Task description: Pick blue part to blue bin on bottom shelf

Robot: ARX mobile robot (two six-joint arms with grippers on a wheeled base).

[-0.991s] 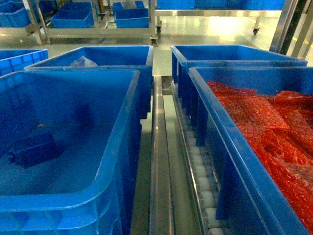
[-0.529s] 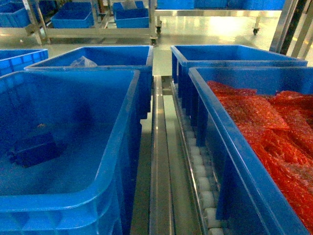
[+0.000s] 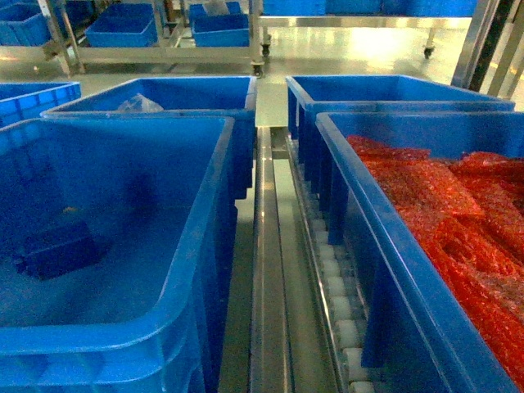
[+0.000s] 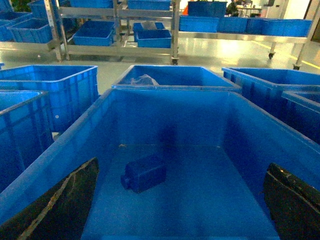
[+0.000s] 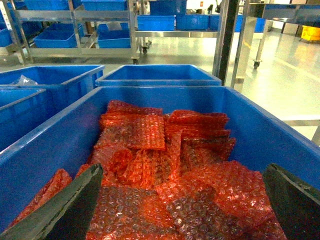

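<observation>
The blue part [image 4: 144, 172], a small dark navy block, lies on the floor of a large blue bin [image 4: 170, 90]. In the head view the blue part [image 3: 56, 250] is at the left side of the near-left blue bin [image 3: 205, 246]. My left gripper [image 4: 181, 192] is open above that bin's near end. Its dark fingers [image 4: 65, 205] stand wide apart with nothing between them, and the part lies ahead, a little left of centre. My right gripper [image 5: 182, 192] hangs open over red bubble wrap [image 5: 165, 170]. Neither gripper shows in the head view.
A steel rail [image 3: 268, 270] and white roller tracks [image 3: 337, 295] run between the two rows of crates. The near-right crate [image 3: 360, 213] holds red bubble wrap [image 3: 458, 221]. More blue crates [image 3: 188, 98] stand behind, one with a clear bag [image 3: 139, 104]. Racks with crates [image 3: 123, 24] stand across the floor.
</observation>
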